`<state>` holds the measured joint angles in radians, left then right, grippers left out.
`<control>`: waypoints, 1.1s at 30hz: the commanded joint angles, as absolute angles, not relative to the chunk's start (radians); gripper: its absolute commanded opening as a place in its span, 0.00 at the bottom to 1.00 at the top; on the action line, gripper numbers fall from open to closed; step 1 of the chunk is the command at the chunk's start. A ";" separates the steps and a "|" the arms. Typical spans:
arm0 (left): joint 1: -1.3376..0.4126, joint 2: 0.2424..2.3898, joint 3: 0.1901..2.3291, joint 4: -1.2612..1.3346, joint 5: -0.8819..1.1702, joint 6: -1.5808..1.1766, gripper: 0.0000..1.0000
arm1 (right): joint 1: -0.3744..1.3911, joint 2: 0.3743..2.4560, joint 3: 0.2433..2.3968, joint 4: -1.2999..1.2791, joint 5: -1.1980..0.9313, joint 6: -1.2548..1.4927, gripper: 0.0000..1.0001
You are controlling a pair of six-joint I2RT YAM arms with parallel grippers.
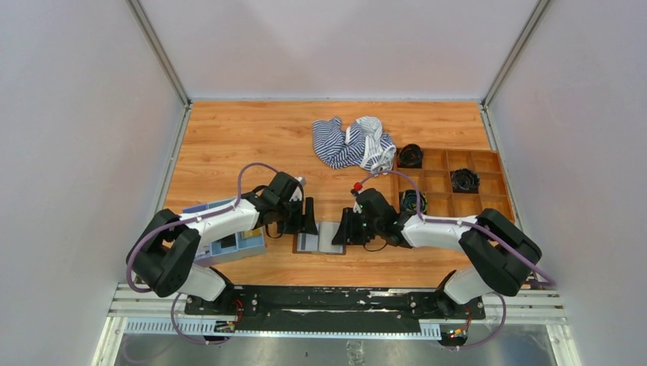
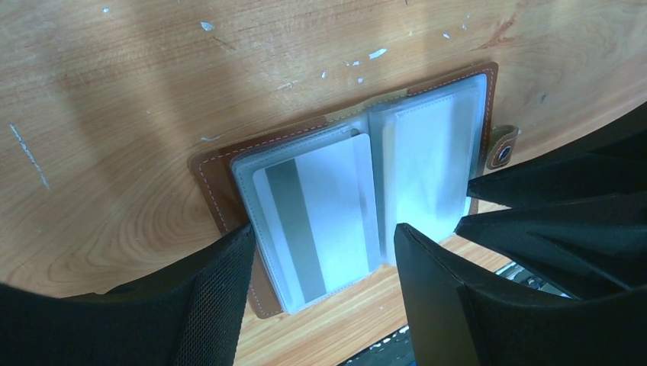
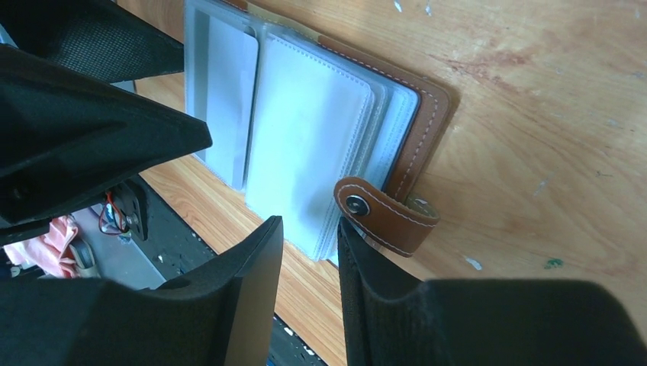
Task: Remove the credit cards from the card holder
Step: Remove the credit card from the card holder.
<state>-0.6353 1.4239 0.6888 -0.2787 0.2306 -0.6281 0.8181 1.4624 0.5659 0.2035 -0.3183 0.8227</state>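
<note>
The brown card holder [image 1: 319,238] lies open and flat on the wood table between my two grippers. In the left wrist view its brown edge [image 2: 210,183] frames pale clear pockets, and a greyish card [image 2: 305,221] with a dark stripe sits in the left pocket. No yellowish-gold card shows in the holder. My left gripper [image 2: 324,236] is open, its fingers astride the left half's near edge. My right gripper [image 3: 309,225] is open by a narrow gap at the near corner of the right-hand pocket leaves, beside the snap strap [image 3: 385,213]. Neither gripper holds anything.
A light-blue tray [image 1: 229,240] lies under my left arm. A brown compartment box [image 1: 450,183] holding black items stands at the right. A striped cloth [image 1: 352,142] lies at the back. The table's front edge and black rail [image 1: 328,297] are on the near side of the holder.
</note>
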 commanded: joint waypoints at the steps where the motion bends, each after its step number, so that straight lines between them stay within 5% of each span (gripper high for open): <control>1: -0.634 1.427 0.693 -0.261 0.263 -0.628 0.69 | 0.837 1.474 0.617 0.214 -0.347 0.805 0.36; 23: -0.544 1.332 0.839 -0.419 0.258 -0.580 0.68 | 0.896 1.606 0.779 0.226 -0.426 0.773 0.37; 33: -0.480 1.241 0.878 -0.503 0.243 -0.545 0.69 | 0.920 1.643 0.834 0.234 -0.463 0.764 0.59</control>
<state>-0.4950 1.2636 0.8711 -0.4335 0.2501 -0.5766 0.9039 1.6508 0.8036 0.2272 -0.4366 0.7849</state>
